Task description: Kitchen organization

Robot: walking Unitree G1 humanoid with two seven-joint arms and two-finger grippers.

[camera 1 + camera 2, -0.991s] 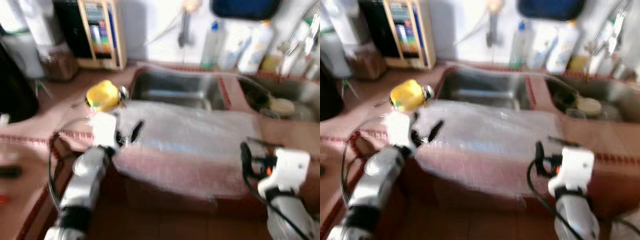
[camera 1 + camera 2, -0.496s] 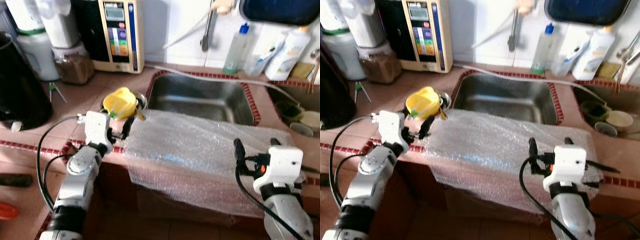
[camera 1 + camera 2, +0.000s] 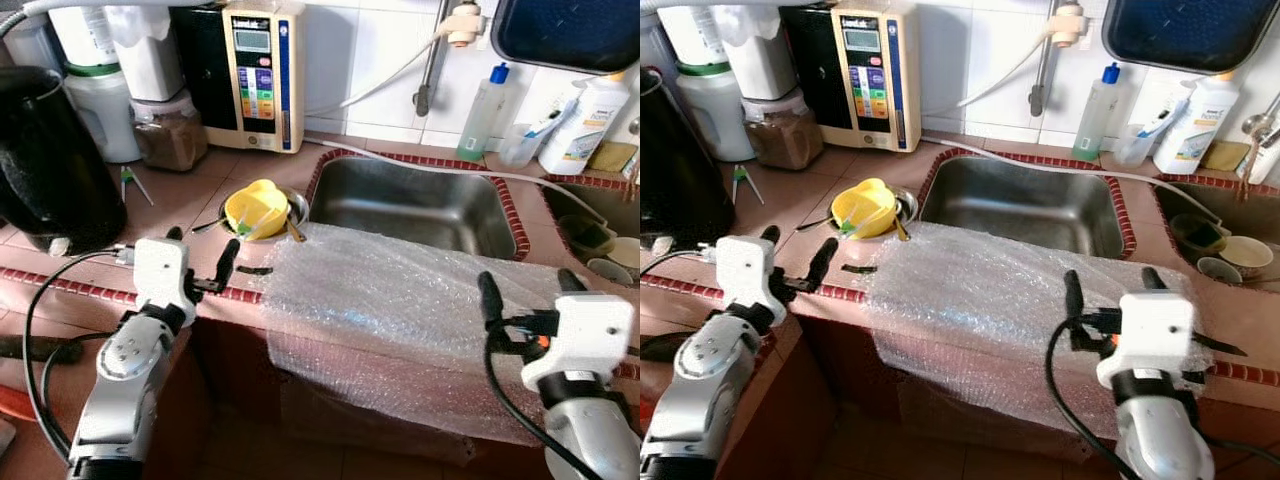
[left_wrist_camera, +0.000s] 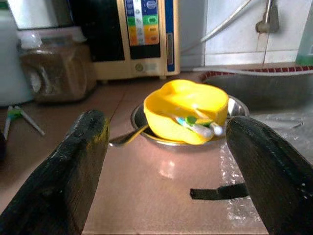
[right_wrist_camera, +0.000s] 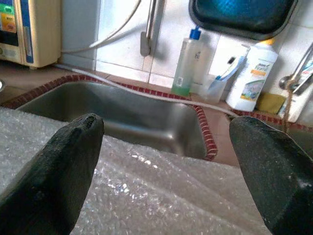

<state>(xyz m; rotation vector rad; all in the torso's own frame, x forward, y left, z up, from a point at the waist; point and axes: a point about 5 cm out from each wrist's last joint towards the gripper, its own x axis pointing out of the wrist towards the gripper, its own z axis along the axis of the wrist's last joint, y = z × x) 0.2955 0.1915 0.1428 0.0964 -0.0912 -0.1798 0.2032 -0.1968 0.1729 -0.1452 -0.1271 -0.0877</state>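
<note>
Approach step: left end effector (image 3: 199, 270) wide open, empty, aimed at yellow bowl (image 3: 256, 207) on tabletop (image 3: 180, 190) beside sink (image 3: 410, 205). Right end effector (image 3: 530, 295) open, empty, over bubble wrap (image 3: 390, 300). Next: advance left, close on bowl rim.

A clear sheet of bubble wrap (image 3: 400, 310) lies spread over the tiled worktop (image 3: 190, 195) in front of the steel sink (image 3: 415, 205), its front edge hanging down. Beside its left corner, a yellow bowl (image 3: 255, 207) holding utensils sits in a metal dish.
</note>
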